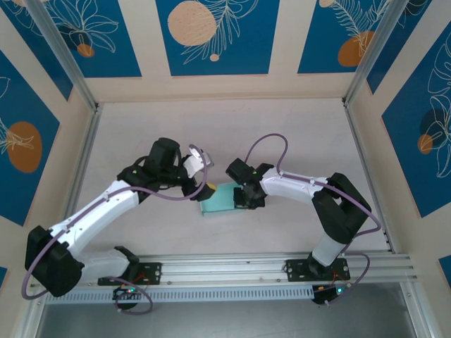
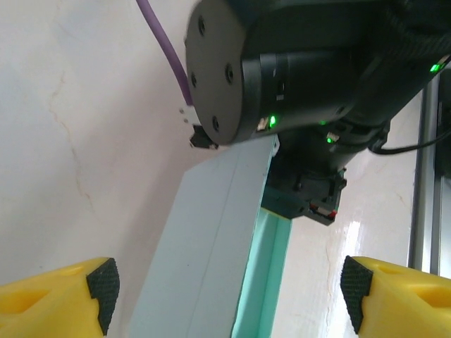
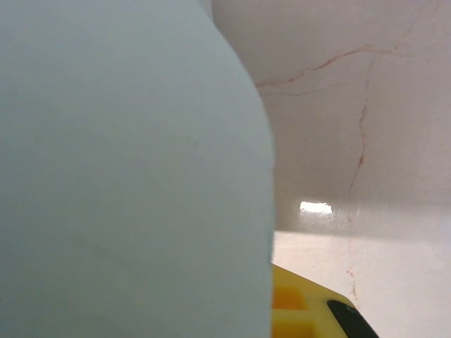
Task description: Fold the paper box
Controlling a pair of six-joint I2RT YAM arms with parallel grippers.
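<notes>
Plainly, left jaws gape astride the paper box (image 1: 220, 201); right jaws pinch its edge.

Pale veined tabletop (image 1: 211, 127), beige walls (image 1: 283, 42) with blue leaf-patterned panels (image 1: 239, 49)

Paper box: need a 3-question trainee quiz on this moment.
1. True or false: the left pincer is clamped on the box.
2. In the top view, the box lies: A) between the two pincers; B) left of both; C) right of both.
3. Short answer: which pincer is shut on the box's edge?

Key: 1 false, it stands open with the box between its tips, untouched; 2 A; 3 the right pincer.
</notes>
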